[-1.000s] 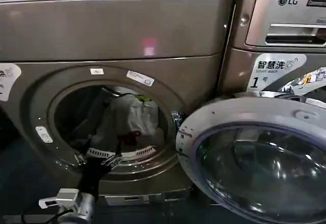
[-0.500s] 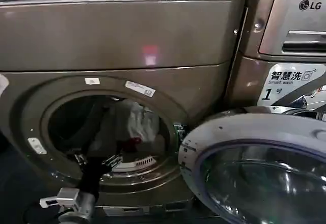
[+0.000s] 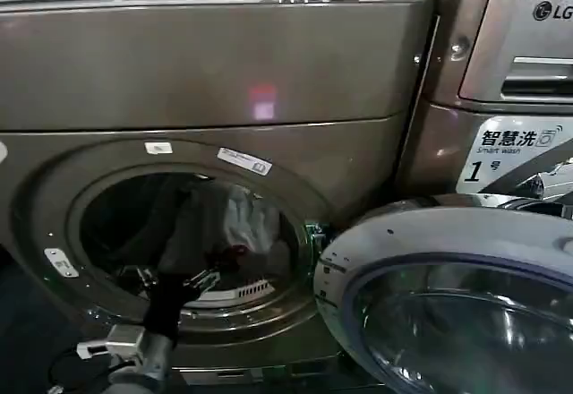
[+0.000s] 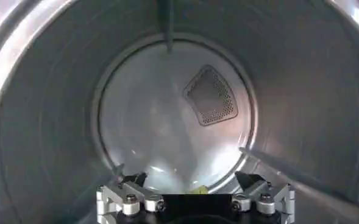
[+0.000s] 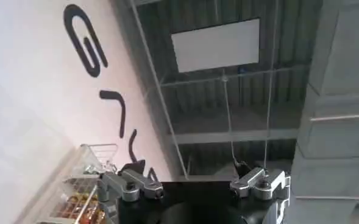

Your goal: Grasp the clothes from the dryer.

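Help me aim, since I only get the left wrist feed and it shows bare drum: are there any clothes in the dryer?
Observer: Yes. In the head view the clothes are piled toward the right inside the port of the dryer, pale fabric with a dark red piece.
Operator: Where is my left hand relative to them?
Observer: The left hand is at the port's lower rim, open, lower than the pile and to its left.
Operator: And the right hand?
Observer: The right hand is open, and its camera faces a ceiling, away from the dryer.
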`<state>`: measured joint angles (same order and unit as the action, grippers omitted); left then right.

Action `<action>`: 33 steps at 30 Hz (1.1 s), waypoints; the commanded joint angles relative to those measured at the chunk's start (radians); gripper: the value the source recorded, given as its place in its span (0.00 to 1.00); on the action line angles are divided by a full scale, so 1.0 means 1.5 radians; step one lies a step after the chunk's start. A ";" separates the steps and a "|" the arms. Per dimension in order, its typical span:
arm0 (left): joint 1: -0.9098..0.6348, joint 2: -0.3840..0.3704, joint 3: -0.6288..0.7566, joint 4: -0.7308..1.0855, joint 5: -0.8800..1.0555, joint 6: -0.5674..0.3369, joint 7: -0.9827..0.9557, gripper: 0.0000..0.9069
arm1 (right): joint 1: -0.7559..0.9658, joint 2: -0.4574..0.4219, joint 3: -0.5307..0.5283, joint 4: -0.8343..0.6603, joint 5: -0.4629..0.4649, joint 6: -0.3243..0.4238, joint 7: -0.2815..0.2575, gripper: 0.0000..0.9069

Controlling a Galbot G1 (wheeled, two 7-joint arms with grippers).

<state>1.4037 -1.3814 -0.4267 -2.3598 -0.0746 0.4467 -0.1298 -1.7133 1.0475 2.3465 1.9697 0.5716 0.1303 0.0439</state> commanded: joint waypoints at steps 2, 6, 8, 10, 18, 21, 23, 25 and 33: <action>-0.043 0.008 0.005 0.042 -0.005 -0.002 0.001 1.00 | -0.008 0.006 0.008 0.006 -0.002 -0.001 0.004 1.00; -0.099 0.010 0.013 0.085 -0.015 0.000 0.002 1.00 | -0.018 0.014 0.019 0.015 0.003 0.002 0.005 1.00; -0.131 0.009 0.020 0.108 -0.019 0.001 0.003 1.00 | -0.022 0.019 0.021 0.019 0.005 0.002 0.005 1.00; -0.160 0.007 0.027 0.136 -0.023 0.001 0.004 1.00 | -0.025 0.024 0.024 0.024 0.007 0.002 0.005 1.00; -0.309 -0.008 0.041 0.312 -0.034 -0.017 0.004 1.00 | -0.036 0.051 0.030 0.039 0.013 0.006 0.003 1.00; -0.389 -0.013 0.054 0.389 -0.033 -0.026 0.010 1.00 | -0.040 0.059 0.036 0.041 0.016 0.007 0.004 1.00; -0.432 -0.016 0.062 0.434 -0.029 -0.032 0.014 1.00 | -0.043 0.064 0.040 0.041 0.018 0.011 0.004 1.00; -0.481 -0.024 0.071 0.501 -0.021 -0.042 0.020 1.00 | -0.047 0.072 0.047 0.040 0.021 0.015 0.004 1.00; -0.609 -0.052 0.087 0.686 0.005 -0.071 0.045 1.00 | -0.059 0.076 0.074 0.027 0.033 0.020 0.005 1.00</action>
<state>0.7694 -1.4368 -0.3159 -1.6813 -0.0856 0.3720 -0.0849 -1.7925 1.1465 2.4305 2.0134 0.6153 0.1567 0.0500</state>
